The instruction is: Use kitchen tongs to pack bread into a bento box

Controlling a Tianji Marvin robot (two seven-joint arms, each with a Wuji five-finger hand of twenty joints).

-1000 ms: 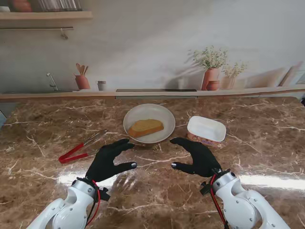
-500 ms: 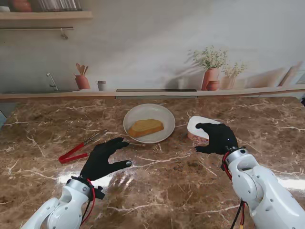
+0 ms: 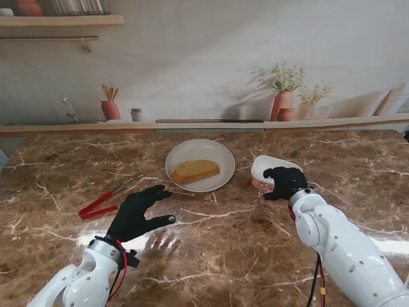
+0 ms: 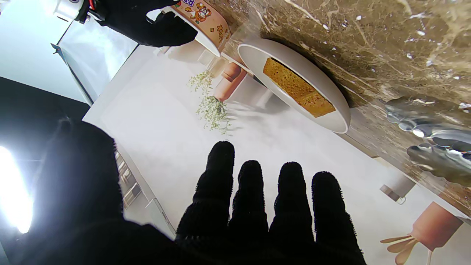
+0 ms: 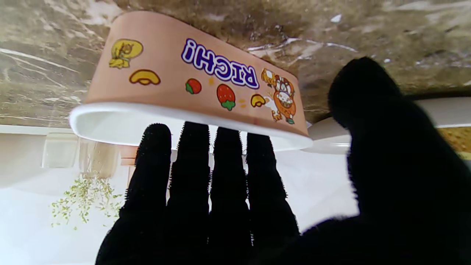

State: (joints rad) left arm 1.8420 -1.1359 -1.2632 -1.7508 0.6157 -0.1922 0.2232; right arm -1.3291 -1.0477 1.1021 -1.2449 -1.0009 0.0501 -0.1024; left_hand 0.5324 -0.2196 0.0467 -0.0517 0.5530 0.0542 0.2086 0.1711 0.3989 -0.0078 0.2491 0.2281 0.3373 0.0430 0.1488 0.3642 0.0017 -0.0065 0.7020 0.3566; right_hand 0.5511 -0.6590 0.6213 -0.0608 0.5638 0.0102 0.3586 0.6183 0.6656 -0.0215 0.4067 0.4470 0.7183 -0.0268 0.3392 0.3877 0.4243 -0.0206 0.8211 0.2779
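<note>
Bread point(image 3: 195, 171) lies on the white plate point(image 3: 217, 153), which sits on the marble worktop point(image 3: 217, 243) and serves as the landmark. One slice, golden brown, rests flat across the plate's middle. Just right of the plate stands the box point(image 3: 267, 167), a pink tub with a white rim, cartoon stickers on its wall point(image 5: 191, 73). The right hand point(image 3: 285, 183) is over the box's near right part, palm down, four fingers point(image 5: 191, 173) straight and reaching across the rim, thumb set apart at the side; whether they touch the rim I cannot tell, and nothing is clamped in it. Left of the plate, and a little nearer to me, lie the red tongs point(image 3: 102, 203), flat on the worktop, metal tips pointing toward the plate. The left hand point(image 3: 137, 213) hovers nearer to me than the plate, just right of the tongs and clear of them, fingers point(image 4: 254, 191) spread and holding nothing.
</note>
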